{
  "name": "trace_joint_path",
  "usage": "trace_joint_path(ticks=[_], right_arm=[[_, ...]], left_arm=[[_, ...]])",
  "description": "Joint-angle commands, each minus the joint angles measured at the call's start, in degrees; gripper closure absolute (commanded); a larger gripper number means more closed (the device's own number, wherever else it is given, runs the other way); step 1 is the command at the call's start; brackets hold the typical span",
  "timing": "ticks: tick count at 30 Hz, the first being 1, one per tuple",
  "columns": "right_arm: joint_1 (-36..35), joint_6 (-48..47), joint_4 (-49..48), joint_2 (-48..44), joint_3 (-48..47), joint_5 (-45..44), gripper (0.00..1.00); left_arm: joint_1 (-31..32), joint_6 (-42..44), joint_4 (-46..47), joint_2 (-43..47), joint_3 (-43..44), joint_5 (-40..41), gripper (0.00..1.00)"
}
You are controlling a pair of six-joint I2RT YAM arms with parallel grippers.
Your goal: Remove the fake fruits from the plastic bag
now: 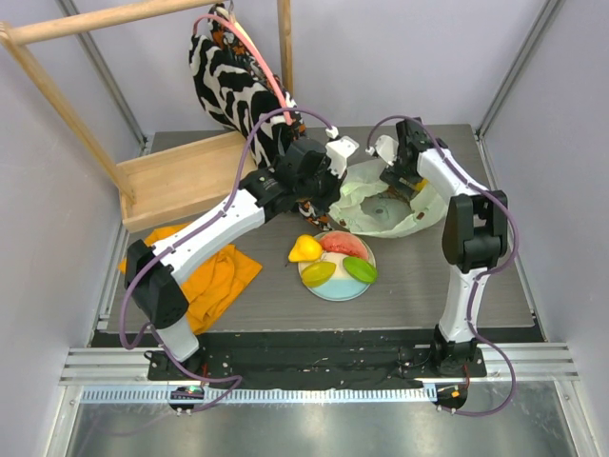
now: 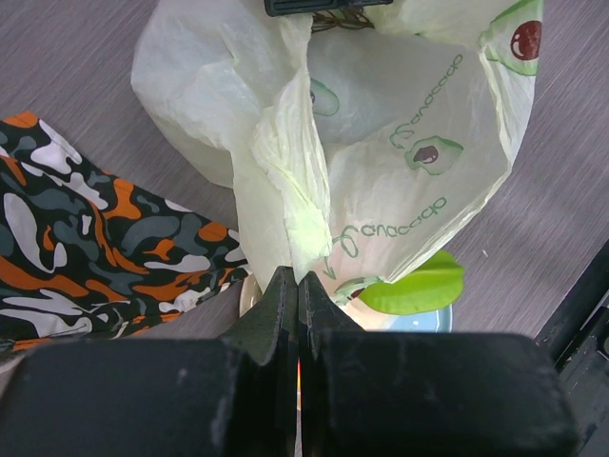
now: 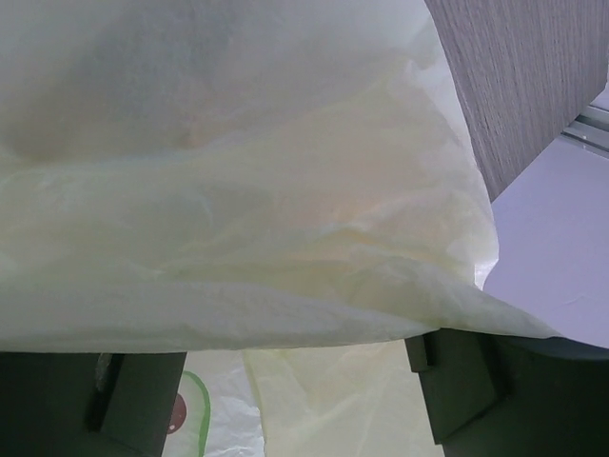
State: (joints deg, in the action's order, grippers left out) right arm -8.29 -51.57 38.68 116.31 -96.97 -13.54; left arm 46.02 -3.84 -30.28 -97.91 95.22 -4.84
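Note:
The pale-green plastic bag (image 1: pixel 385 208) lies crumpled behind a white-and-blue plate (image 1: pixel 335 288). On the plate rest fake fruits: a yellow pear (image 1: pixel 304 249), a red watermelon slice (image 1: pixel 344 244), a yellow-green oval (image 1: pixel 319 272) and a green oval (image 1: pixel 360 270). My left gripper (image 2: pixel 298 278) is shut on a gathered fold of the bag (image 2: pixel 300 224) at its left edge. My right gripper (image 3: pixel 300 390) reaches into the bag's mouth from the right. Its fingers (image 3: pixel 461 381) stand wide apart, with bag film (image 3: pixel 247 190) draped over their tips. Much of the bag's inside is in view.
The lower end of a zebra-patterned bag is left of the plastic bag. An orange cloth (image 1: pixel 214 276) is at the front left. A wooden frame with a shelf (image 1: pixel 181 181) stands at the back left, the zebra-patterned bag (image 1: pixel 228 76) hanging from it.

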Motion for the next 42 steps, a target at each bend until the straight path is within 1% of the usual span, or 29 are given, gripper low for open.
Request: trace_joint_path(ticks=[1,6,10,14,17,18,19,21,22,24,25,27,30,31,32,34,35,36,38,39,42], right_arm=[[0.03,-2.22,-2.11,1.9,-1.12,-2.72,0.09],[0.21,-3.79,-2.29,5.06,-2.17,-3.33,0.1],[0.73,-4.85,-2.55,7.96,-4.89,-4.12,0.1],[1.0,-7.31,-5.18,10.6,-6.04,-8.94,0.1],[1.7,-9.51,-7.29,12.36,-6.04,-11.5,0.12],[1.79,-10.03,-7.82,12.8,-5.95,-11.94,0.14],[2.05,-10.47,-8.35,13.41,-5.86,-12.38,0.21],[2.14,-11.62,-9.58,13.68,-5.25,-12.3,0.29],[2.32,-12.14,-10.37,13.33,-4.9,-12.3,0.39],[2.23,-13.2,-12.57,12.72,-3.24,-12.04,0.48],[2.14,-13.46,-12.83,12.36,-2.88,-11.77,0.56],[1.79,-12.68,-12.66,9.91,-1.48,-10.99,0.6],[1.09,-10.05,-9.95,3.41,0.54,-5.55,0.62],[1.0,-9.0,-8.02,1.13,0.81,-0.22,0.63],[0.91,-7.68,-4.87,-2.63,1.16,2.09,0.64],[0.82,-2.5,-1.43,-6.26,1.95,8.93,0.64],[0.82,-1.09,2.16,-7.75,2.39,11.23,0.65],[0.74,0.23,3.67,-10.73,3.36,12.82,0.65],[0.91,4.01,6.31,-13.99,5.11,18.95,0.66],[0.82,4.81,7.11,-16.88,6.78,20.56,0.67],[0.82,7.71,9.57,-21.81,9.24,27.67,0.67]], left_arm=[[0.21,0.32,1.81,1.49,-0.3,-1.31,1.0],[0.21,0.41,1.89,1.84,-0.82,-1.22,1.0],[0.12,0.32,1.89,2.02,-1.44,-1.31,1.0],[0.21,0.58,1.89,2.55,-1.88,-1.22,1.0],[0.21,0.67,1.81,2.81,-2.49,-1.14,1.0],[0.21,0.67,1.72,2.98,-2.58,-1.05,1.0],[0.21,0.76,1.72,3.07,-2.67,-1.05,1.0],[0.21,0.85,1.72,3.07,-2.67,-0.96,1.0],[0.21,0.85,1.81,3.07,-2.58,-0.96,1.0],[0.21,0.85,1.81,2.99,-2.58,-1.05,1.0],[0.12,0.85,1.81,2.9,-2.5,-1.05,1.0],[0.21,0.85,1.98,2.55,-2.06,-1.05,1.0],[0.21,0.76,2.24,1.49,0.04,-0.87,1.0],[0.21,0.67,2.33,0.54,0.66,-0.61,1.0],[0.21,0.58,2.25,0.0,1.36,-0.52,1.0],[0.3,0.06,2.42,-1.14,3.73,-0.69,1.0],[0.39,-0.03,2.42,-2.28,4.44,-0.61,1.0],[0.56,-0.12,2.33,-2.81,5.14,-0.69,1.0],[0.83,-0.38,2.25,-3.95,6.99,-0.78,1.0],[1.17,-0.47,2.25,-4.22,7.43,-0.7,1.0],[1.53,-0.65,2.16,-4.75,8.14,-0.78,1.0]])
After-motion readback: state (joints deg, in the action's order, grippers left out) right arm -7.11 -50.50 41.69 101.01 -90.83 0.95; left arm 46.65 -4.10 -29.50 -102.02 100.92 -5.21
